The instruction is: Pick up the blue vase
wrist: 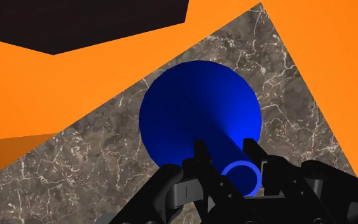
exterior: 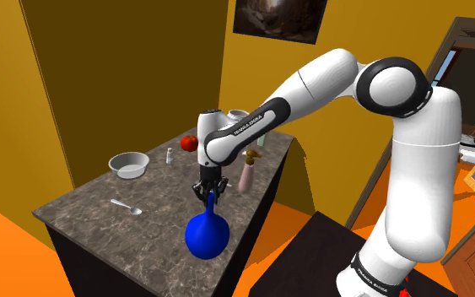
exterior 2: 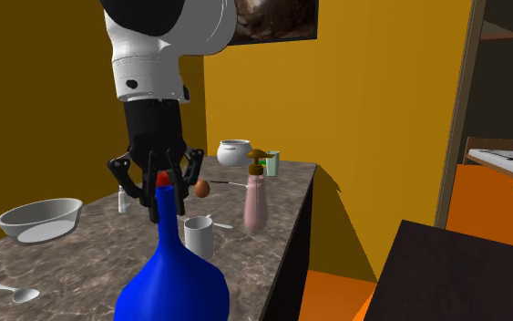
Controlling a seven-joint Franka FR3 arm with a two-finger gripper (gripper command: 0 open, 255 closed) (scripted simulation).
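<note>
Now the claw [exterior 2: 165, 192] pinches the slim neck of the blue vase [exterior: 207, 236], fingers pressed on either side. The vase hangs upright over the marble bench [exterior: 83, 208] corner nearest the stand. Whether it's lifted, I can't tell.

Shoulder view. White lettering on dark band [exterior: 249, 126] of the white robot arm's forearm [exterior: 307, 84], running slantwise along the link: reads "FRANKA EMIKA", small but legible. Second strip of white lettering on dark ring [exterior: 370, 274] at the arm's foot, just above the black stand [exterior: 303, 270]: same style and length, letters too small to read with certainty.
</note>
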